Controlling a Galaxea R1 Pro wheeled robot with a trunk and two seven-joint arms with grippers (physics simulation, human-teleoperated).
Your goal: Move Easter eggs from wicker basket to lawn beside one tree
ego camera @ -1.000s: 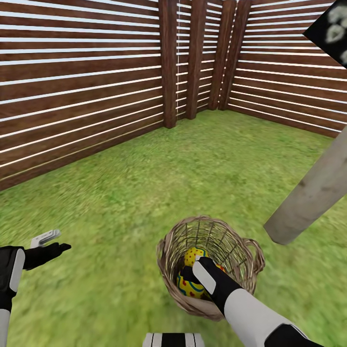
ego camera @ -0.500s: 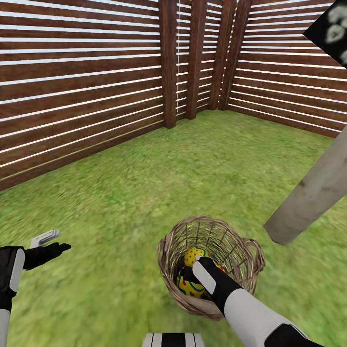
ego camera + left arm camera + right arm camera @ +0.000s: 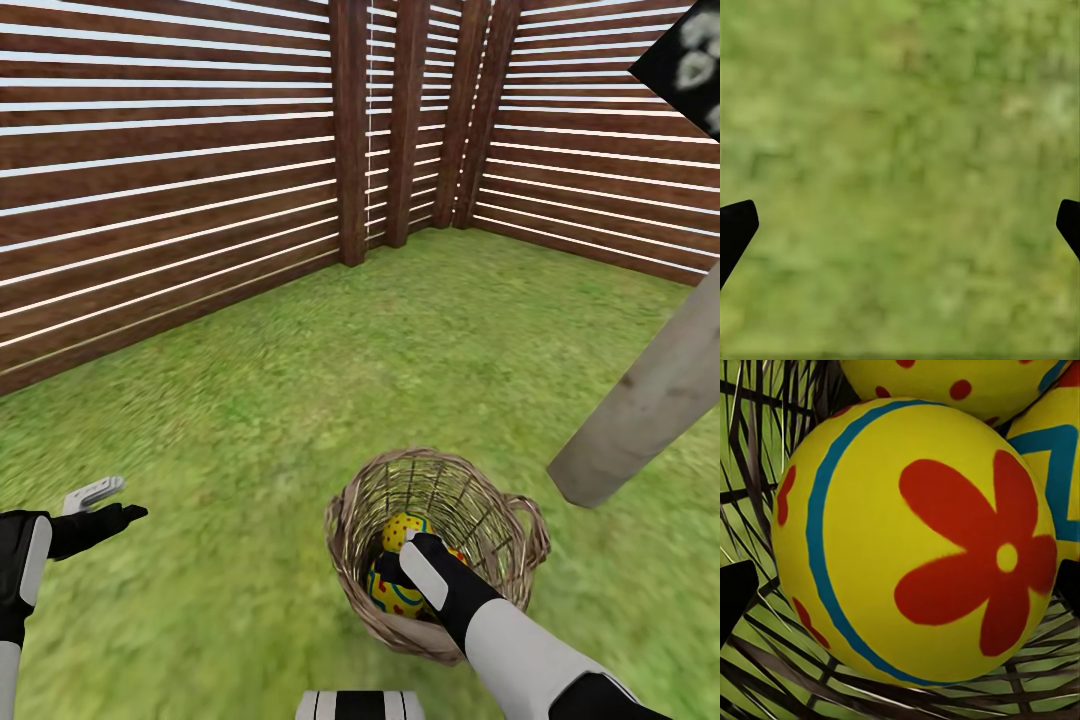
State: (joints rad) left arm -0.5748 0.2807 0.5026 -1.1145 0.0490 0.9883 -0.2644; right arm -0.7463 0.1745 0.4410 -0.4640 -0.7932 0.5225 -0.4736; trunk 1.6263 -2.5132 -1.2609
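The wicker basket (image 3: 349, 520) stands on the lawn (image 3: 300, 400) close in front of me. Yellow Easter eggs (image 3: 402, 530) lie inside it. My right arm reaches down into the basket. In the right wrist view, one egg (image 3: 922, 540) with a red flower and a blue band sits between the spread fingertips of my right gripper (image 3: 900, 585), which is open. A second egg (image 3: 945, 379) and a third egg (image 3: 1061, 472) press against it. My left gripper (image 3: 113, 503) hovers open over bare grass at the left, holding nothing.
The grey-beige trunk of a tree (image 3: 650, 400) rises from the grass just right of the basket, with dark foliage (image 3: 690, 60) above. A brown slatted fence (image 3: 170, 200) closes the garden at the left and the back. Open grass lies between the basket and the fence.
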